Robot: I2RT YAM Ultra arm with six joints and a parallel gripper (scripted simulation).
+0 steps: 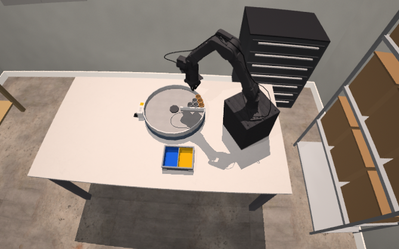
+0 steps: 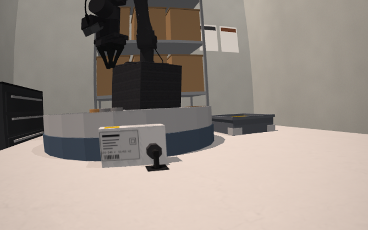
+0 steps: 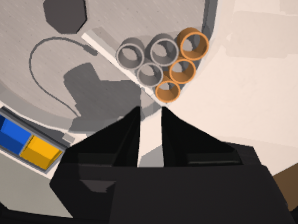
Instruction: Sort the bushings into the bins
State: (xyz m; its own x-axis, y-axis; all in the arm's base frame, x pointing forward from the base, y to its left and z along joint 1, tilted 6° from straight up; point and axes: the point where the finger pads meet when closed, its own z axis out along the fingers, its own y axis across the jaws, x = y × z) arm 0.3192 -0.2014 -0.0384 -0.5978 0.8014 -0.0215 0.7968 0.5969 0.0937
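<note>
The gripper's fingers (image 1: pixel 193 88) (image 2: pixel 110 67) stand narrowly apart, holding nothing. Below and just beyond them, on the turntable (image 1: pixel 160 123) (image 2: pixel 67 125) (image 3: pixel 107 22), three bronze rings (image 1: pixel 200 100) (image 2: pixel 94 110) (image 3: pixel 171 71) and three steel rings (image 1: pixel 195 100) (image 3: pixel 139 74) stand upright, bunched together. Farther off sit the blue bin (image 1: pixel 171 156) (image 3: pixel 14 135) and yellow bin (image 1: pixel 185 157) (image 3: pixel 41 152).

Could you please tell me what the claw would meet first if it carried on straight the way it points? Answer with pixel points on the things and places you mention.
Pointing down, the claw (image 1: pixel 193 89) (image 2: pixel 110 67) (image 3: pixel 150 113) would probably meet the bushings (image 1: pixel 198 100) (image 2: pixel 105 109) (image 3: pixel 171 70); depth leaves which one unclear.

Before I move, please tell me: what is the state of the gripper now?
Gripper: open only a little, a narrow gap between the fingertips, holding nothing.
</note>
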